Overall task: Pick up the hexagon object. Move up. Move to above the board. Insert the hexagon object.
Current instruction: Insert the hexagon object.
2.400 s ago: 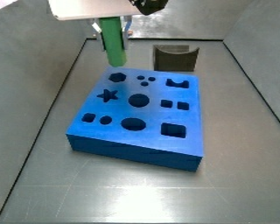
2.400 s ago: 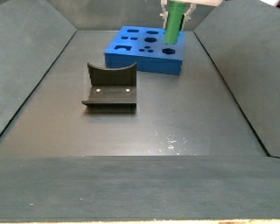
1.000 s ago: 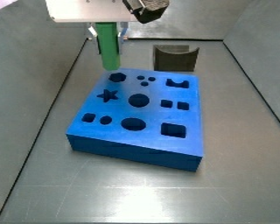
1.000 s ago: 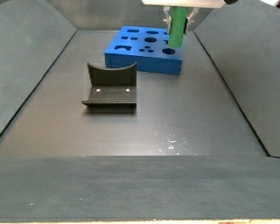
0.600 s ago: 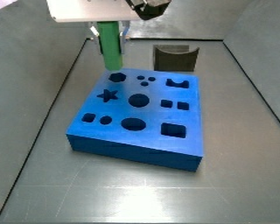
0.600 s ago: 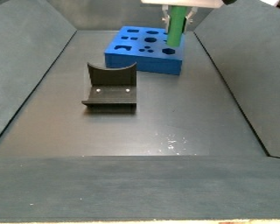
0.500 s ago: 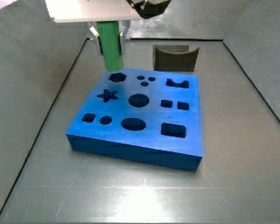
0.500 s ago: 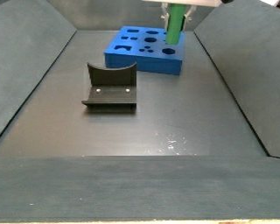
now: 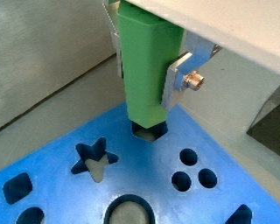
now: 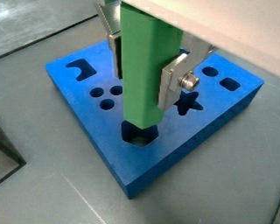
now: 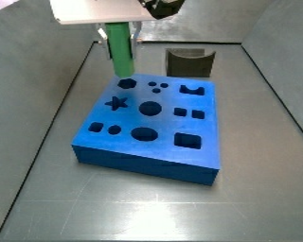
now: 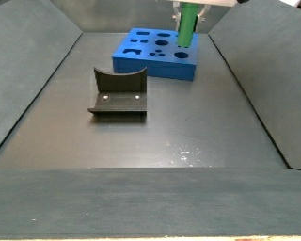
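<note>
Both wrist views: one pincer [image 9: 149, 66] gripping one hexagon object [image 9: 146, 61] over one board [image 10: 130, 162].

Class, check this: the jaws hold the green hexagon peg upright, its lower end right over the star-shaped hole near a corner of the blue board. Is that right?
Not quite. The gripper holds the hexagon peg upright, but its lower end sits over the hexagon hole at the corner of the board, not the star hole beside it. Both wrist views show this.
</note>
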### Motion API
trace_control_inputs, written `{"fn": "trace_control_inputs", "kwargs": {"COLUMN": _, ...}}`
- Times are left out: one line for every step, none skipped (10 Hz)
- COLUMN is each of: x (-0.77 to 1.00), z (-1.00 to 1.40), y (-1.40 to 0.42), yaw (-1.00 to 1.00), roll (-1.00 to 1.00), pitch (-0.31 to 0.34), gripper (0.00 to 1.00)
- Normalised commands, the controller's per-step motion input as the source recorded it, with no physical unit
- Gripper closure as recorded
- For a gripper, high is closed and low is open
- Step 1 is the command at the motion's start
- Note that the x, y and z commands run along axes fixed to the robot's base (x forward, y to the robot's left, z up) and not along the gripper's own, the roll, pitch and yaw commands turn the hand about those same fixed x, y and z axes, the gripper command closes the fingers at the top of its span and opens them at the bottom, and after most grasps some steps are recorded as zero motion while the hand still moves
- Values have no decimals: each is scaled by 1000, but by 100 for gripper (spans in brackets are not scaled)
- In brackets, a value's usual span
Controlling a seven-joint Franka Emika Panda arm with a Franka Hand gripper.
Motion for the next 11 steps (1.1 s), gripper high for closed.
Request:
{"fn": "trace_control_inputs", "kwargs": {"x": 743, "z": -1000, "y": -46, "yaw": -163, "roll": 0, "pitch": 40, "gripper": 100}}
{"fn": "trace_control_inputs", "kwargs": {"x": 731, "z": -1000, "y": -54, "yaw": -149, "roll": 0, "pitch": 34, "gripper": 100}}
{"fn": "trace_control_inputs", "kwargs": {"x": 734, "z": -1000, "y": -54, "yaw": -177, "roll": 0, "pitch": 17, "gripper": 100}}
{"fn": "trace_control_inputs", "kwargs": {"x": 0, "z": -266, "y": 20, "yaw": -134, "roll": 0, "pitch": -143, "gripper": 100}}
{"fn": "trace_control_inputs", "kwargs": {"x": 0, "z": 0, "y": 0, "yaw": 0, "roll": 0, "pitch": -20, "gripper": 100}}
{"fn": "trace_control_inputs", "kwargs": {"x": 417, "z": -837, "y": 0, "yaw": 120, "roll": 0, "pitch": 0, "gripper": 100}}
{"fn": "trace_control_inputs", "kwargs": {"x": 626, "z": -1000, "y": 0, "yaw": 169, "roll": 0, "pitch": 0, "gripper": 100}}
{"fn": "trace_control_inputs", "kwargs": {"x": 740, "z": -1000, "y": 117, "yaw": 180, "roll": -189, "pitch": 0, "gripper": 100}}
{"fn": "trace_control_inputs", "kwargs": {"x": 749, "z": -1000, "y": 331, "yaw": 326, "roll": -494, "pitch": 0, "gripper": 100}}
{"fn": "trace_control_inputs", "kwargs": {"x": 723, "z": -977, "y": 380, "yaw": 343, "roll": -580, "pitch": 0, "gripper": 100}}
{"fn": "trace_control_inputs", "kwargs": {"x": 629, "z": -949, "y": 340, "yaw": 429, "roll": -631, "pitch": 0, "gripper": 100}}
